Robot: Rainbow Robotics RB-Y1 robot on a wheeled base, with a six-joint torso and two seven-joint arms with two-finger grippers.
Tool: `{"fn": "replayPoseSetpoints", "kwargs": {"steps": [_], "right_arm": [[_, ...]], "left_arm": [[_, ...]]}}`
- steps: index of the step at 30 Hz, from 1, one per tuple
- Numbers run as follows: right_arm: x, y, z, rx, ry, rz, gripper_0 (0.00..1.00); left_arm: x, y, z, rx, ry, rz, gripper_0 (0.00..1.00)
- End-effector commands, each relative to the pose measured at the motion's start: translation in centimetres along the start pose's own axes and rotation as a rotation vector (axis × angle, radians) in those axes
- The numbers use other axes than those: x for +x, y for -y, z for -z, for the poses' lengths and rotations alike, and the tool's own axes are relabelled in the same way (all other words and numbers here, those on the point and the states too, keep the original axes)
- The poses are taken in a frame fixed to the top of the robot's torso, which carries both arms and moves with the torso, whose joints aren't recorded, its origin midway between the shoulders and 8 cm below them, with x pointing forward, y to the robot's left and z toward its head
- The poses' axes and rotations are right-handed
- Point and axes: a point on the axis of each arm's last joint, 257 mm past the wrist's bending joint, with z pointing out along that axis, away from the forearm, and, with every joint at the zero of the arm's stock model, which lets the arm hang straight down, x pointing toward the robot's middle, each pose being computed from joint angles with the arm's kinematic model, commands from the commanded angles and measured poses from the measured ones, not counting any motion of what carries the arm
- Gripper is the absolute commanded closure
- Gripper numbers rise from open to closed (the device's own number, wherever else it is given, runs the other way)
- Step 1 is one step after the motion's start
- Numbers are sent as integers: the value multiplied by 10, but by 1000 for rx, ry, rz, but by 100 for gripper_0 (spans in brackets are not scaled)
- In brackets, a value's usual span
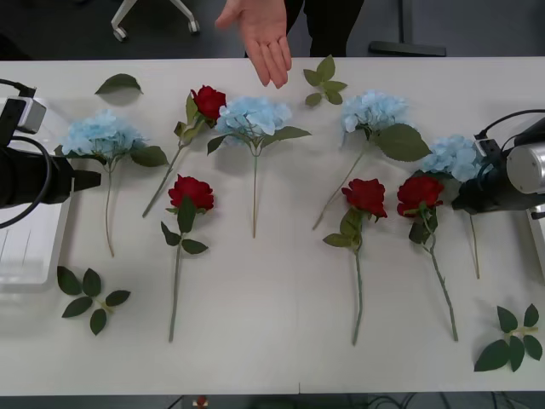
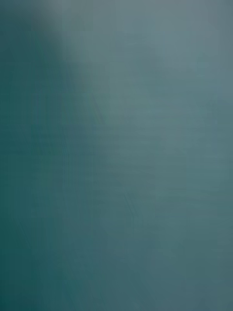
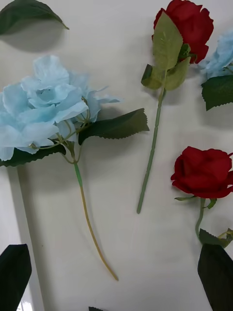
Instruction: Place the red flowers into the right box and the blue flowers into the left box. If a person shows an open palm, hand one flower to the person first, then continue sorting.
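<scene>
Several red flowers lie on the white table, two left of centre (image 1: 207, 100) (image 1: 192, 192) and two right of centre (image 1: 366, 196) (image 1: 419, 193). Several blue flowers lie among them (image 1: 102, 135) (image 1: 251, 115) (image 1: 375, 109) (image 1: 451, 156). A person's hand (image 1: 264, 34) is held out palm open over the far edge. My left gripper (image 1: 85, 180) hovers beside the leftmost blue flower (image 3: 43, 112), its black fingers (image 3: 14, 277) open and empty. My right gripper (image 1: 468, 198) sits against the rightmost blue flower. The left box (image 1: 30, 247) is under my left arm. The right box's rim (image 1: 540, 243) shows at the far right.
Loose green leaf sprigs lie at the front left (image 1: 89, 298), front right (image 1: 511, 339), back left (image 1: 117, 83) and near the hand (image 1: 324, 81). Bare table stretches along the front edge between the stems. The right wrist view is a blurred teal surface.
</scene>
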Motion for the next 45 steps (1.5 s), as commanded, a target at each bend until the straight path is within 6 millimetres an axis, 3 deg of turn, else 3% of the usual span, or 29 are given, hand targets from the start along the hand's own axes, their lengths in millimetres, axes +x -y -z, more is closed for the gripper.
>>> {"fn": "replayPoseSetpoints", "kwargs": {"steps": [1,2,3,15,23,29,34,41,45], "right_arm": [[-28,-3,13,1,44,-23,71],[-27,-3,12,1,43,-25,89],[-28,-5,13,-2,44,-28,100],[-30,-11,14,-22,38,-46,100],[-62,-16,62,-166,40,-109,100],[-109,-19,105,-303,197,-63,100],[-153,-38,143,-417,370,8,100],[-205,-87,201,-534,586,131,100],[-244,-132,247,-598,754,211,100]], "left_arm": [[-12,-4,7,-17,33,-40,0],[-13,-4,7,-17,35,-41,0],[-13,-5,7,-19,35,-41,0],[-12,-4,8,-17,34,-39,0],[-12,-5,8,-18,34,-39,0],[-12,-5,8,-18,34,-39,0],[-12,-4,7,-17,35,-41,0],[-12,-4,8,-17,34,-43,0],[-12,-3,8,-12,35,-44,0]]}}
